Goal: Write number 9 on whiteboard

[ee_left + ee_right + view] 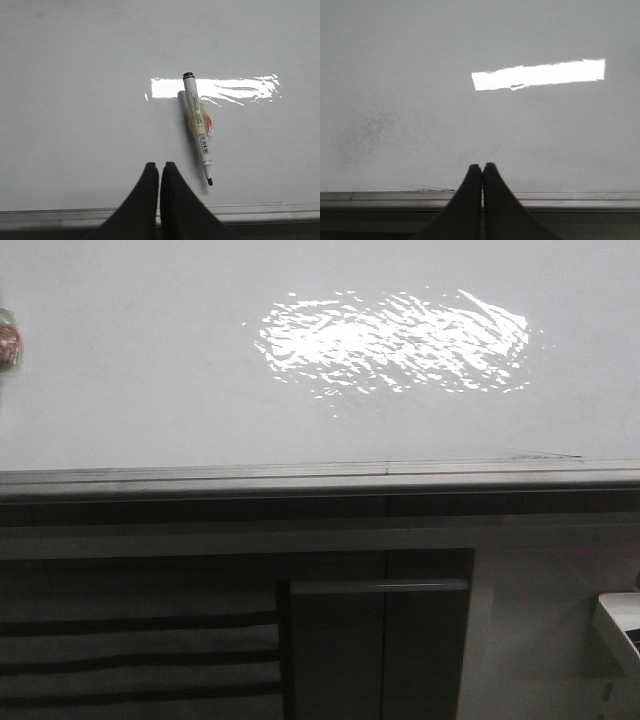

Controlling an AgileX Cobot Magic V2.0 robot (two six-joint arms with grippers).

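At the far left edge of the front view we see a small reddish-and-pale object, cut off by the frame and too blurred to name. The whiteboard fills the upper half, blank where we can see it, with a rippled glare patch right of centre and a grey metal edge rail along its near side. Below lie dark cabinet panels.

In the left wrist view our left gripper has its fingers pressed together, holding nothing. Just beside it an uncapped marker lies propped up off the board, long axis nearly along the gripper's line, dark tip toward the rail, on a small reddish-and-clear lump.

Our right gripper is likewise pressed together, over faint grey smudges.
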